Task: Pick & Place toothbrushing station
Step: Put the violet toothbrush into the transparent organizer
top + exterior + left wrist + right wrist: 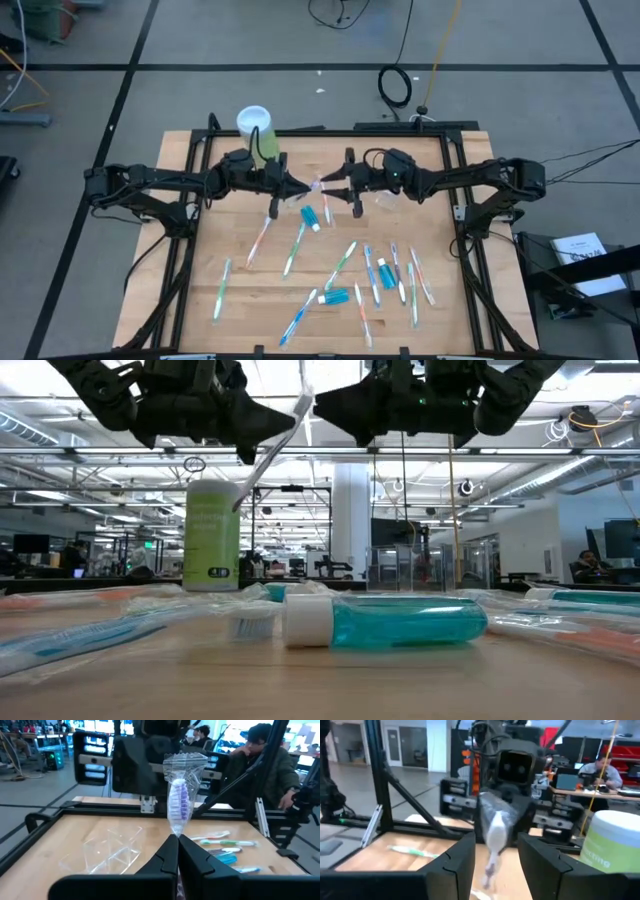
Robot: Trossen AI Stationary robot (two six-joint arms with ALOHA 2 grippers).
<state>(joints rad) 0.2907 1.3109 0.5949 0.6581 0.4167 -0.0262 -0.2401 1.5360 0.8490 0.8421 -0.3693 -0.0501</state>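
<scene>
A toothbrush in a clear wrapper point(178, 802) is up in the air over the middle of the table, with my left gripper point(177, 841) shut on it. My right gripper point(495, 847) faces it from the table's right. It is open, with one finger on each side of the toothbrush's head end point(495, 832), not visibly touching. In the high view the two grippers point(300, 190) point(336, 186) meet tip to tip. A clear, square-edged plastic holder lies on the wood below the right gripper. Several more toothbrushes point(297, 245) and blue toothpaste tubes point(400, 622) lie scattered on the table. My left gripper pinches the wrapped toothbrush between its two fingers, just below the bristle head point(176, 831). The fingers are level and point toward the table's right. The toothbrush is lifted clear of the table. Its head end rises past the fingertips, and its handle point(262, 468) slants down below the gripper.
A light-green canister with a white lid point(255, 128) stands at the table's far left, close behind my left arm. A black frame point(100, 809) runs along the table's edges. People sit at desks in the room beyond point(265, 765).
</scene>
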